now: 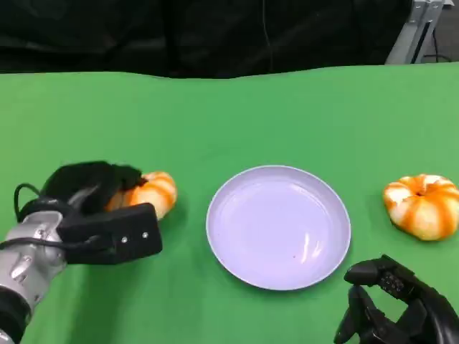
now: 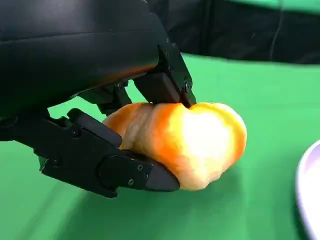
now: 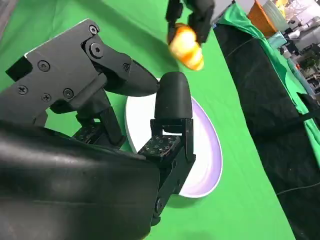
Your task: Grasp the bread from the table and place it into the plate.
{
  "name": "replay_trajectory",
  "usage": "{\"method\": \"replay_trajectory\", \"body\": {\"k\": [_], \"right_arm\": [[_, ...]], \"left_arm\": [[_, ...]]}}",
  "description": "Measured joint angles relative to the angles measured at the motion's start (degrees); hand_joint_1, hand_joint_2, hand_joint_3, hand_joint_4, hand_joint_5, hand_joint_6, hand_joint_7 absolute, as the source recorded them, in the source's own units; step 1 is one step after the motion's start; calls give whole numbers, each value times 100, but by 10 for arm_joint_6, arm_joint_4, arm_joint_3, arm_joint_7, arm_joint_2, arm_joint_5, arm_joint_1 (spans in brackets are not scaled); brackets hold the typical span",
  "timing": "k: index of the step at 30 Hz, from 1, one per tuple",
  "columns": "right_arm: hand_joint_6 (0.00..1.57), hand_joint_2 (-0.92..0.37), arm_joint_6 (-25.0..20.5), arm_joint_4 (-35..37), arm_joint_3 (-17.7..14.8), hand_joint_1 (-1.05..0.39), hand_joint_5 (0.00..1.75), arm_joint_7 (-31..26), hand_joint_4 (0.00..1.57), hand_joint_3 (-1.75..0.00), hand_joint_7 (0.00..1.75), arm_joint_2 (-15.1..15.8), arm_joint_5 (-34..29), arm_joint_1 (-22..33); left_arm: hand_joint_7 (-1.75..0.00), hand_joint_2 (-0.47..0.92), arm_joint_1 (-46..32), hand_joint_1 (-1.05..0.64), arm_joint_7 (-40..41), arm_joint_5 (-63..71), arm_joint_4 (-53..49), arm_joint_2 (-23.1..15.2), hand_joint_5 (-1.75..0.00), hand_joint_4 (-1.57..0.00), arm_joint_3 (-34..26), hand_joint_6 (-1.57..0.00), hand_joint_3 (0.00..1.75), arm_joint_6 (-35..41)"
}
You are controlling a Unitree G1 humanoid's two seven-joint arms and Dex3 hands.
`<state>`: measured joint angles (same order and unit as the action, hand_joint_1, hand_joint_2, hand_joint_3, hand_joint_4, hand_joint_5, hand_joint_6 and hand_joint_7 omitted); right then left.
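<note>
The orange-and-white round bread roll (image 2: 187,142) is gripped between the left hand's (image 1: 93,193) black fingers (image 2: 125,172), pinched from 2 sides.

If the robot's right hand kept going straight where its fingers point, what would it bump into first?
Probably the plate. The right hand has its fingers aimed over the plate's rim, though depth is hard to judge.

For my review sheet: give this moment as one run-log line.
left hand: grips bread | right hand: closed, holds nothing | plate: empty | second bread: on table, beside plate
</note>
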<state>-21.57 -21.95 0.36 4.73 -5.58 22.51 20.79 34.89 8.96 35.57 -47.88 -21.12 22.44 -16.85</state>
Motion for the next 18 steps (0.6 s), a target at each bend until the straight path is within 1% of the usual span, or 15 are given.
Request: {"method": "replay_trajectory", "body": {"k": [1, 3, 4, 5, 6, 7, 8, 9, 10, 12, 13, 14, 16, 18], "right_arm": [[84, -50, 0, 0, 0, -17, 158, 0, 94, -117, 137, 0, 0, 0], [84, -49, -1, 0, 0, -17, 158, 0, 94, -117, 137, 0, 0, 0], [85, -50, -1, -1, 0, -16, 158, -1, 94, -117, 137, 0, 0, 0], [85, -50, -2, -1, -1, -16, 158, -1, 94, -117, 137, 0, 0, 0], [85, -49, -2, -1, -1, -16, 159, -1, 93, -117, 137, 0, 1, 0], [85, -49, -2, -1, -2, -16, 159, -1, 94, -117, 137, 0, 1, 0], [85, -49, -2, -1, -2, -16, 158, -1, 94, -117, 137, 0, 1, 0], [85, -49, -2, -1, -1, -17, 158, -1, 94, -118, 137, 0, 1, -1], [85, -49, -2, -1, -1, -17, 158, -1, 94, -118, 137, 0, 1, -1], [85, -48, -2, -1, -1, -17, 157, -1, 94, -118, 137, 0, 1, -1], [84, -49, -2, -1, -1, -17, 157, -1, 94, -118, 137, 0, 1, -1], [84, -49, -2, -1, -1, -16, 158, -1, 94, -118, 137, 0, 1, -1], [84, -49, -2, -1, -2, -16, 158, -1, 93, -118, 137, 0, 1, 0], [84, -49, -2, -1, -2, -16, 159, -1, 93, -118, 137, 0, 1, -1]], "left_arm": [[-28, 91, -3, -11, 0, 0, 16, -2, -98, -82, -1, -110, 32, 1], [-27, 92, -10, -11, 1, 0, 44, -5, -110, -81, -4, -115, 34, 4], [-31, 91, -15, -10, 0, -1, 56, -6, -128, -74, -7, -117, 36, 4], [-34, 90, -21, -10, -1, -1, 72, -7, -136, -70, -9, -117, 38, 6], [-50, 88, -28, -9, -2, -2, 95, -7, -148, -66, -13, -112, 42, 7], [-80, 86, -33, -9, -5, -2, 116, -7, -158, -63, -15, -101, 47, 7], [-101, 84, -37, -8, -7, -3, 134, -7, -165, -61, -16, -91, 51, 6], [-115, 83, -41, -8, -8, -3, 154, -7, -169, -60, -18, -85, 53, 4], [-119, 82, -44, -8, -8, -3, 173, -7, -171, -60, -19, -83, 54, 0], [-123, 82, -48, -8, -9, -3, 197, -5, -172, -59, -20, -81, 55, -3], [-105, 81, -48, -11, -9, -3, 204, -5, -160, -66, -20, -90, 57, -3], [-97, 81, -49, -12, -13, -3, 211, -4, -156, -68, -21, -94, 59, -2], [-88, 79, -56, -11, -22, -3, 237, 4, -153, -70, -20, -96, 60, -2], [-83, 78, -60, -10, -27, -2, 255, 20, -154, -70, -12, -98, 60, -10]]}}
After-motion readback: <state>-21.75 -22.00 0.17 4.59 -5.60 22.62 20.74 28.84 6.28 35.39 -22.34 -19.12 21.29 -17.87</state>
